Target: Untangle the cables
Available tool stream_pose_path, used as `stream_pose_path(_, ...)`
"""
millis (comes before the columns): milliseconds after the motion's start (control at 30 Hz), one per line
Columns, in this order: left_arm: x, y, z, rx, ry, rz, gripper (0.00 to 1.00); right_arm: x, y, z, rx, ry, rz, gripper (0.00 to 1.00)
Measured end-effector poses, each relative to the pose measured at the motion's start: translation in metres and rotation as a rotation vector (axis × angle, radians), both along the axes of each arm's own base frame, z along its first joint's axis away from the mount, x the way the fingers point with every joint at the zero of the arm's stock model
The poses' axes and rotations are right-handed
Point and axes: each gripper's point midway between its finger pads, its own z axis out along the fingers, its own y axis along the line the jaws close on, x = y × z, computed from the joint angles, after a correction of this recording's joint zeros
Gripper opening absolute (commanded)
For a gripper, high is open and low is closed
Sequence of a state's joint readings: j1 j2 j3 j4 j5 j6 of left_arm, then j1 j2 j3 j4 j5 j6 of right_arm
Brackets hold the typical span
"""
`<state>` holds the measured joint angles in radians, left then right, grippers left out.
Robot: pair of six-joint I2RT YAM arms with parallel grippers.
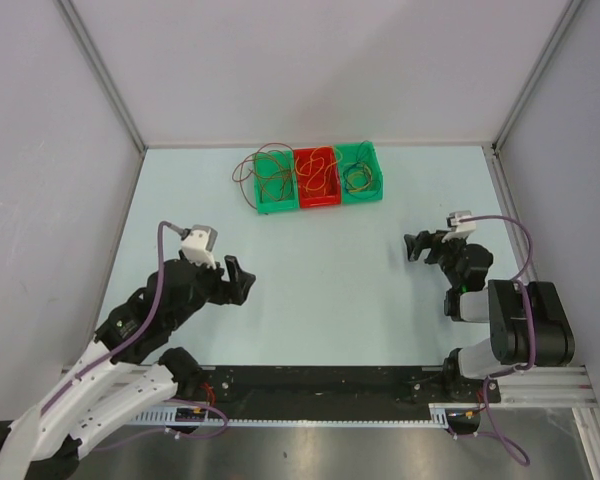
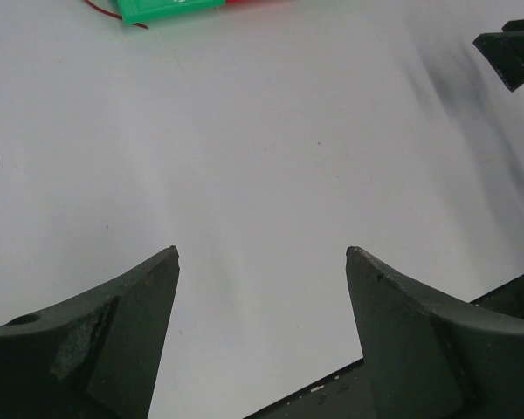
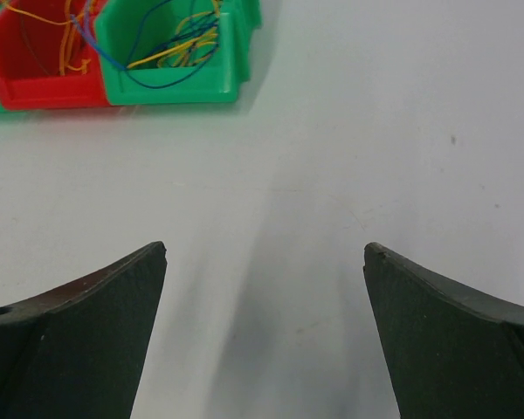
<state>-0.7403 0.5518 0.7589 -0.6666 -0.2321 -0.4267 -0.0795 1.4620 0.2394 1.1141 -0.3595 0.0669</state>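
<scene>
The cables (image 1: 272, 172) are thin red, orange, yellow and brown loops tangled across three small bins at the back of the table, and some loops spill onto the table to the left. In the right wrist view, blue and yellow cables (image 3: 182, 42) lie in the green bin (image 3: 175, 90) and orange ones lie in the red bin (image 3: 52, 98). My left gripper (image 1: 242, 277) (image 2: 262, 253) hangs open over bare table, well short of the bins. My right gripper (image 1: 417, 247) (image 3: 266, 249) is open too, with nothing between its fingers, near and right of the bins.
A green bin (image 1: 278, 208), a red bin (image 1: 320, 203) and another green bin (image 1: 365, 196) stand side by side. Grey walls close off the table at the back and both sides. In the left wrist view, a green bin corner (image 2: 170, 9) shows at the top edge.
</scene>
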Motion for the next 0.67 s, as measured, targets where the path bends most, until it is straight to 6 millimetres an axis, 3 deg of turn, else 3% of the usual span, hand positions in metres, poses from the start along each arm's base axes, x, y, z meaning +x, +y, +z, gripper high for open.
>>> stream_pose_path(67, -0.001, 0.001, 0.002, -0.006, -0.006, 0.000, 0.82, 0.002, 0.001, -0.001, -0.013, 0.003, -0.016, 1.00)
stream_pose_path(200, -0.002, 0.002, 0.006, -0.020, -0.022, 0.000, 0.83, 0.004, -0.017, -0.011, -0.038, 0.037, -0.115, 1.00)
stream_pose_path(400, -0.010, 0.003, 0.023, -0.084, -0.102, -0.034, 0.85, 0.004, -0.020, -0.018, -0.071, 0.059, -0.172, 1.00)
stream_pose_path(500, -0.014, 0.006, 0.033, -0.117, -0.148, -0.042, 0.81, 0.005, -0.023, -0.018, -0.087, 0.059, -0.227, 1.00)
stream_pose_path(533, -0.014, 0.006, 0.035, -0.124, -0.158, -0.043, 0.71, 0.005, -0.023, -0.018, -0.091, 0.059, -0.239, 1.00)
stream_pose_path(567, -0.014, 0.006, 0.036, -0.125, -0.164, -0.045, 0.67, 0.005, -0.023, -0.018, -0.093, 0.059, -0.245, 1.00)
stream_pose_path(667, -0.014, 0.004, 0.037, -0.122, -0.180, -0.060, 0.71, 0.005, -0.027, -0.018, -0.100, 0.059, -0.272, 1.00)
